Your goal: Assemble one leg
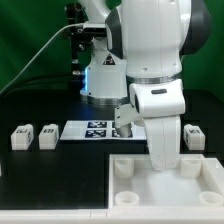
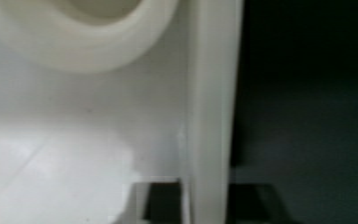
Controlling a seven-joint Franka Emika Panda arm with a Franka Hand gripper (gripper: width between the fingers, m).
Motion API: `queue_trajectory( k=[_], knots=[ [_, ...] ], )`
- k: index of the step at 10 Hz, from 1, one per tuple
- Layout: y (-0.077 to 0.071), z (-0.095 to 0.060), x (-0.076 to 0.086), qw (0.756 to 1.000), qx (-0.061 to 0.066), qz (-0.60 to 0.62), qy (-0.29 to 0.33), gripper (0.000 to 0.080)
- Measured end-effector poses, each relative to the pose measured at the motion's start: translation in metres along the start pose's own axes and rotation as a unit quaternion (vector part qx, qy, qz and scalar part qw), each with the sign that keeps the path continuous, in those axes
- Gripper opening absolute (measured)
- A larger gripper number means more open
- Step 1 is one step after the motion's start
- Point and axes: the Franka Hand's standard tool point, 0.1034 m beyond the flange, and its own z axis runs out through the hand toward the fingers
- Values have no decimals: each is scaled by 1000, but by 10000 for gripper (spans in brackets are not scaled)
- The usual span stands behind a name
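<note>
Two legs (image 1: pixel 20 137) (image 1: pixel 47 135), small white blocks with tags, lie at the exterior view's left. A third leg (image 1: pixel 193 135) lies at the right, and what looks like a fourth (image 1: pixel 124 119) shows at the left edge. My gripper (image 1: pixel 161 163) reaches down onto the far wall of the large white tray-like part (image 1: pixel 150 203). In the wrist view my gripper (image 2: pixel 210 199) straddles that wall (image 2: pixel 208 100). One dark fingertip (image 2: pixel 165 198) is inside and the other is outside, both against the wall. A round corner socket (image 2: pixel 91 25) lies ahead. No leg is held.
The marker board (image 1: pixel 97 129) lies flat between the left legs and the arm. The robot base (image 1: pixel 100 80) stands behind it, with cables and a green backdrop beyond. The tray-like part has raised corner sockets (image 1: pixel 122 169).
</note>
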Motion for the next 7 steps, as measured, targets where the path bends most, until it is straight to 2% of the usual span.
queue_trajectory(
  k=[1, 2, 3, 4, 7],
  knots=[
    [0, 0, 0, 1000, 0, 0, 0, 221],
    [0, 0, -1, 1000, 0, 1, 0, 355],
    [0, 0, -1, 1000, 0, 1, 0, 544],
    [0, 0, -1, 1000, 0, 1, 0, 617],
    [0, 0, -2, 1000, 0, 2, 0, 648]
  ],
)
